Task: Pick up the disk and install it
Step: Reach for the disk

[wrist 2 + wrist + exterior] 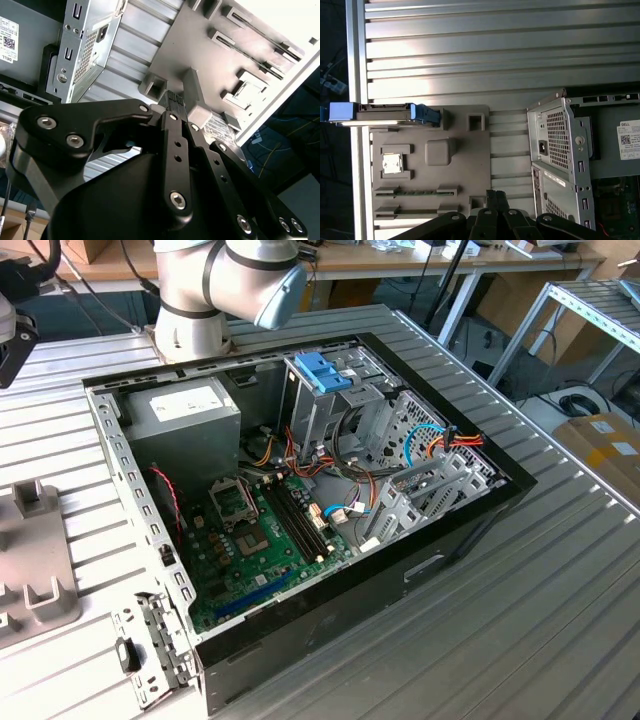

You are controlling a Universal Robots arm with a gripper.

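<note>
Jaws look pressed together w/ nothing btwn them in both wrist views, so empty. They hang over the grey fixture (470, 167), on the side away from the disk (385, 113) and well apart from it. Disk stands on edge in a slot at one end of that fixture, light-blue frame at both its ends, just beside the worktop (495, 60) edge. In the exterior view the fixture sits at the exterior view's left, lower part of frame, beside the open PC case (360, 605) mid-frame. The drive cage (320, 418) w/ blue latch (322, 371) stands upper centre. Risks, as I judge them: disk is thin and upright, so an off-centre pinch on the plastic frame could tilt or drop it, poss. over the worktop edge. Loose cables (440, 440) near the cage could snag it on the way in. Hard to make out: disk is seen edge-on in the first wrist view, so no label face visible there, and one end is cut by the frame border. Which bay takes it can't be told, since the cage interior is cluttered.
</note>
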